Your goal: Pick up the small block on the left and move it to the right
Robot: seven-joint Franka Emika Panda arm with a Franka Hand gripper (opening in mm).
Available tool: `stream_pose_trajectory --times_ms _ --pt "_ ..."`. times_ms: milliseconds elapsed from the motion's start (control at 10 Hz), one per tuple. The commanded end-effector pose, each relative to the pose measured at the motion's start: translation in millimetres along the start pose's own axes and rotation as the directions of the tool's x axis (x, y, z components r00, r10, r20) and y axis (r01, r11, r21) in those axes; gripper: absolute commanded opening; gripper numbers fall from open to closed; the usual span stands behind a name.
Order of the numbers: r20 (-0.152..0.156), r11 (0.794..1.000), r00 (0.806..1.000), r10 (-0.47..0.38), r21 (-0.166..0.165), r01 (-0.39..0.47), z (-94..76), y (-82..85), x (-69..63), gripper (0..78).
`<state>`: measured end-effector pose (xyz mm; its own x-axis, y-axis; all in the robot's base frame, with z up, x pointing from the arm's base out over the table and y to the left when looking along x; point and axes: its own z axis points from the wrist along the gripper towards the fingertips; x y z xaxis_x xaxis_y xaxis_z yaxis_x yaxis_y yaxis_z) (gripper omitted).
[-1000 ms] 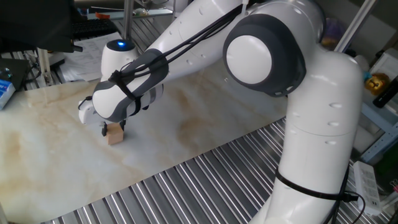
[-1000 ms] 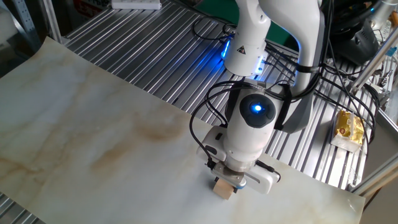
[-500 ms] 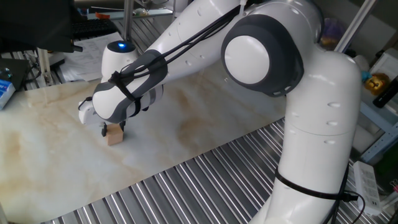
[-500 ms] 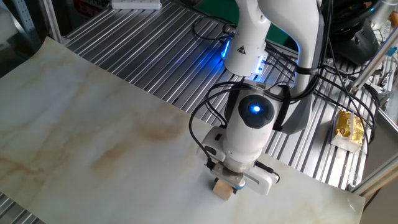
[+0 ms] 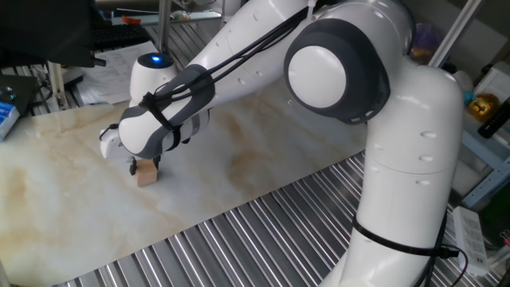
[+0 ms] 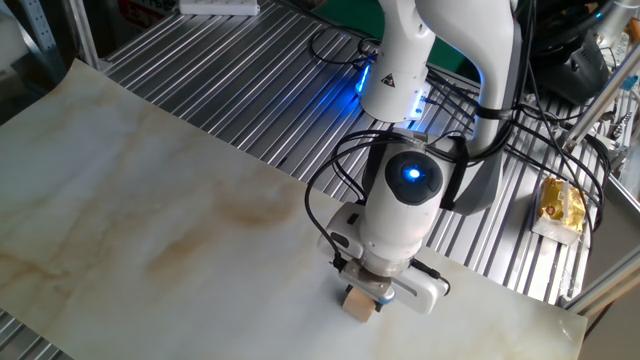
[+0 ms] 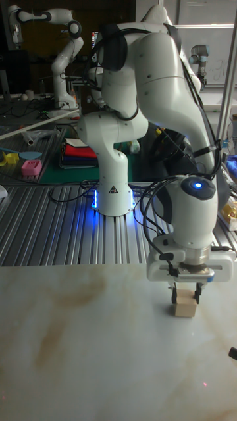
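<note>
The small block (image 7: 185,306) is a plain tan wooden cube resting on the marbled sheet (image 7: 79,342), at the right in the tall view. It also shows under the hand in one fixed view as the small block (image 5: 146,175), and in the other as the small block (image 6: 358,304). My gripper (image 7: 186,296) points straight down over it. One dark finger presses each side of the cube's upper half, so the gripper is shut on it. The cube's top shows between the fingers.
The marbled sheet (image 6: 150,210) lies on a ribbed metal table (image 5: 263,239). The arm's white base (image 7: 112,191) with a blue light stands behind the sheet. Cables (image 6: 340,170) trail near the base. A yellow packet (image 6: 560,205) lies beyond the sheet's edge.
</note>
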<state>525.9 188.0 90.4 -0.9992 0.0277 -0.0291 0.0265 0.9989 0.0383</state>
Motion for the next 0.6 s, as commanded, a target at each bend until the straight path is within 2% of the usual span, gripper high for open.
stream_pose_trajectory --times_ms 100,400,500,600 --pt "0.006 1.000 1.000 0.011 0.001 -0.011 -1.0 0.4 -1.0 1.2" --pt "0.005 1.000 1.000 0.016 -0.003 -0.016 0.0 0.6 -0.7 1.2" --pt "0.004 1.000 1.000 0.016 -0.003 -0.016 0.2 0.5 -0.7 77.5" --pt "0.004 1.000 1.000 0.016 -0.003 -0.016 0.2 0.5 -0.7 77.5"
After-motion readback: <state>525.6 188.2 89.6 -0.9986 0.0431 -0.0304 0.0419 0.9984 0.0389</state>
